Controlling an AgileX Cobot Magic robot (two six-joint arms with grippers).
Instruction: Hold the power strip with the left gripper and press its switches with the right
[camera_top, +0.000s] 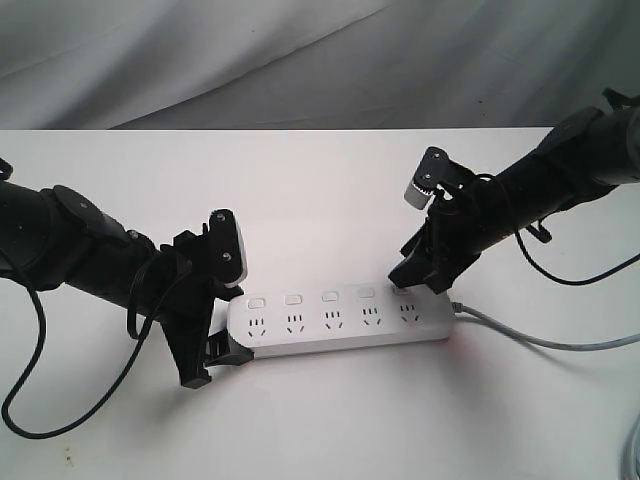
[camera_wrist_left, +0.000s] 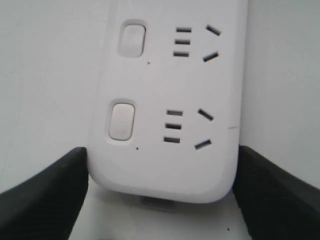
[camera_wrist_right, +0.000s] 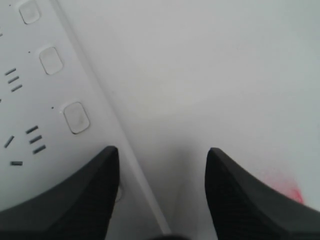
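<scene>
The long white power strip (camera_top: 340, 325) lies across the middle of the table, its grey cord (camera_top: 540, 340) leaving to the right. My left gripper (camera_top: 222, 320) is shut on its left end; in the left wrist view the black fingers (camera_wrist_left: 55, 190) press both sides of the power strip (camera_wrist_left: 170, 100). The row of switches (camera_top: 328, 297) runs along its far edge. My right gripper (camera_top: 412, 275) is open over the cord end. In the right wrist view one finger (camera_wrist_right: 75, 195) rests on the strip and hides most of the last switch, beside a free switch (camera_wrist_right: 76, 117).
The white table (camera_top: 320, 190) ends at a grey cloth backdrop (camera_top: 300, 60) behind. The left arm's black cable (camera_top: 30, 400) loops down at the front left. A faint red glow (camera_wrist_right: 285, 185) shows on the table next to the right gripper's outer finger.
</scene>
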